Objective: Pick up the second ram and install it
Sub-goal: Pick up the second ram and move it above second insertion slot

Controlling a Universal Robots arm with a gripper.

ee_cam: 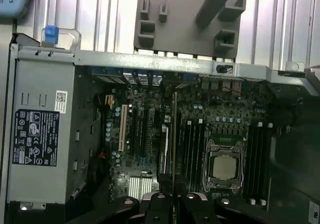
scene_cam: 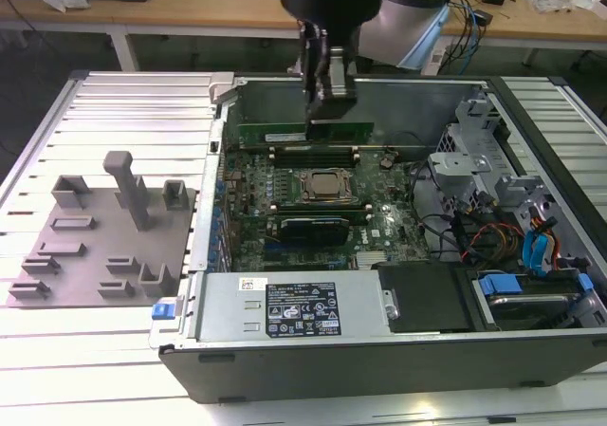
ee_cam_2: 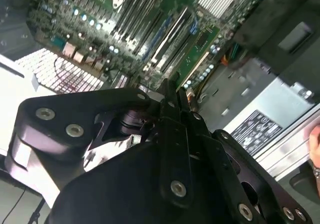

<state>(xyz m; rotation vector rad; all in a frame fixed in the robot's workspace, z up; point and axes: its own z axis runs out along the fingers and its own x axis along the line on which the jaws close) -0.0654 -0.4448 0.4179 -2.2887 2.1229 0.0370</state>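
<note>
The second ram is a long green stick held level and on edge over the motherboard's slots, on the far side of the CPU socket. My gripper comes down from above and is shut on the stick's top edge, near the middle of its length. In the first wrist view the ram is a thin edge running out from between the fingers, beside the socket. In the second wrist view the green stick extends past the fingertips. I cannot tell whether it touches a slot.
The open computer case has a power supply along its near wall, and a drive cage with cables on the exterior view's right. A grey fixture block lies on the slatted table to the left. A dark module stands on the socket's near side.
</note>
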